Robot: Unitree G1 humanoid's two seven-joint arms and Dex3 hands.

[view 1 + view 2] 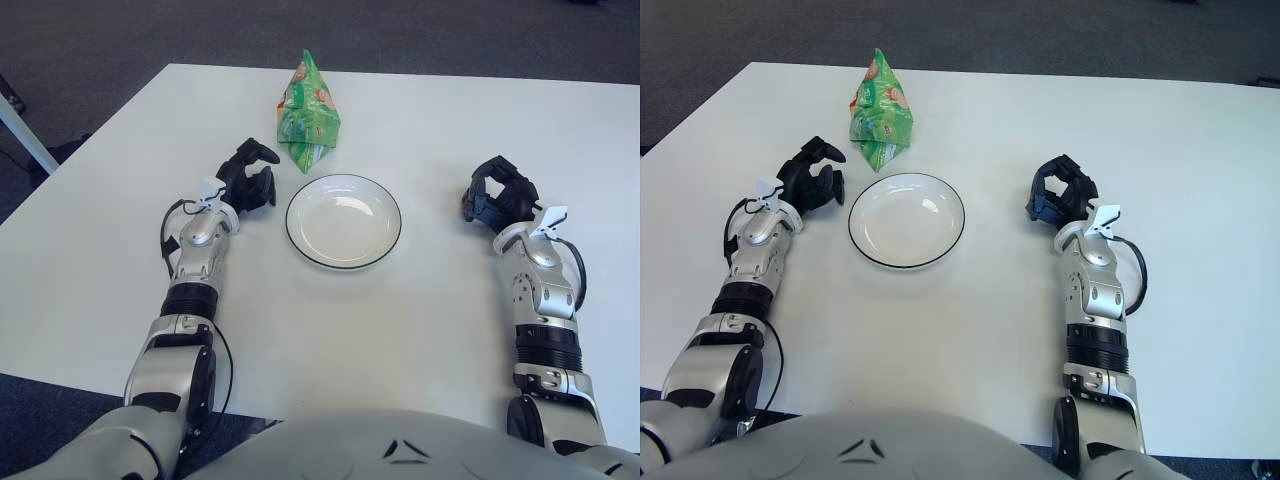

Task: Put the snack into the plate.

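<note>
A green snack bag [308,115] stands upright on the white table, just behind the plate. The white plate [343,221] with a dark rim is empty and lies in the middle of the table. My left hand [250,176] is to the left of the plate and below-left of the bag, its dark fingers spread and holding nothing, a small gap short of the bag. My right hand [499,192] shows to the right of the plate, fingers loosely curled around nothing.
The white table [420,130] stretches wide on both sides. Dark carpet lies beyond its far edge, and a white bar [22,130] stands off the left corner.
</note>
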